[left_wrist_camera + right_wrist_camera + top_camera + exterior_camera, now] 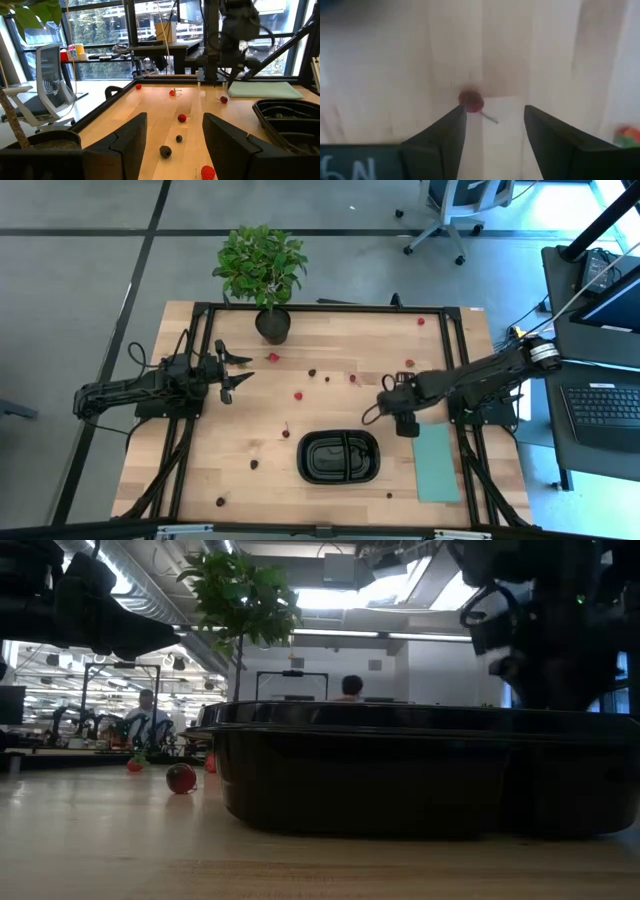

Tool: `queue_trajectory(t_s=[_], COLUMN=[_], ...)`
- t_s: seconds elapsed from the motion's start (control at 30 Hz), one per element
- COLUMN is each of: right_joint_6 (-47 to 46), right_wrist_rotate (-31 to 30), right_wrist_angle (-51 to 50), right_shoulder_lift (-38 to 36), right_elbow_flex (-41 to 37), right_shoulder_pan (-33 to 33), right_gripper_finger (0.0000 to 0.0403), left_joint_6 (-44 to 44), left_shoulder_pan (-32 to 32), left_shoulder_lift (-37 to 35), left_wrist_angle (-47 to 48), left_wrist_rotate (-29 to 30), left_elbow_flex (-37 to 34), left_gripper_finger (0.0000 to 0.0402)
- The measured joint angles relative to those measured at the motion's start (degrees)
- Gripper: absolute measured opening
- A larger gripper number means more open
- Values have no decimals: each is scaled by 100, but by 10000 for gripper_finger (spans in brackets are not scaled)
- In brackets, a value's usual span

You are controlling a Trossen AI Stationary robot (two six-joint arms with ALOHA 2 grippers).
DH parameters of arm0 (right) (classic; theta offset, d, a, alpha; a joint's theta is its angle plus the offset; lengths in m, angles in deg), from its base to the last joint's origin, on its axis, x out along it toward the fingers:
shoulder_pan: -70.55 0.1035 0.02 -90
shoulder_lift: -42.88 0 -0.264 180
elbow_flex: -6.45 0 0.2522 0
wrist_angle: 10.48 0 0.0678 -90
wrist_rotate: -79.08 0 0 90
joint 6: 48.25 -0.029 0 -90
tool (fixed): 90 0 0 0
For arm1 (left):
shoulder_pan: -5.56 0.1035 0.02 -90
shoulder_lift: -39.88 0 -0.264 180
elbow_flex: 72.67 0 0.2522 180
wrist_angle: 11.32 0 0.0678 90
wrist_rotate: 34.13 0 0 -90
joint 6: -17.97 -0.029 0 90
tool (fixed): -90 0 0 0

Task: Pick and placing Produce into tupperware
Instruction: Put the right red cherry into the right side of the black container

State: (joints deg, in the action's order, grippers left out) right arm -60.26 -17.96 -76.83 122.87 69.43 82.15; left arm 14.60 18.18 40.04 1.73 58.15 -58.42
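White marks reading roughly "6N" (partly cut off) show on the right tool's body.

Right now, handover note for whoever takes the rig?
Left end effector: open, empty, parked at the table's left near the plant.
Right end effector: open, pointing down over a red berry near the teal mat, not gripping it.
Tupperware: front centre; no berries visible inside from above.
Done: nothing placed that I can see.
Left: the berries, all scattered on the table.
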Motion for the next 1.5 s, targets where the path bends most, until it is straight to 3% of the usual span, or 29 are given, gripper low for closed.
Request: queue_trajectory(t_s=[0.2,0.43,1.13,1.5], right_joint_6=[92,16,-278,-289], right_wrist_rotate=[18,387,423,430], right_wrist_angle=[121,905,2583,3054], right_shoulder_lift=[-742,-1250,-1267,-1267], right_elbow_flex=[-66,-877,-2294,-2562], right_shoulder_pan=[-58,-58,-56,-56], right_gripper_finger=[202,202,202,202], left_joint_6=[1,0,-4,-4], left_shoulder_pan=[-1,0,0,0], left_shoulder_lift=[29,27,27,27], left_wrist_angle=[2,1,2,2], left_wrist_rotate=[-1,-1,-2,0], left_elbow_flex=[0,1,0,0], left_gripper_finger=[186,186,186,186])
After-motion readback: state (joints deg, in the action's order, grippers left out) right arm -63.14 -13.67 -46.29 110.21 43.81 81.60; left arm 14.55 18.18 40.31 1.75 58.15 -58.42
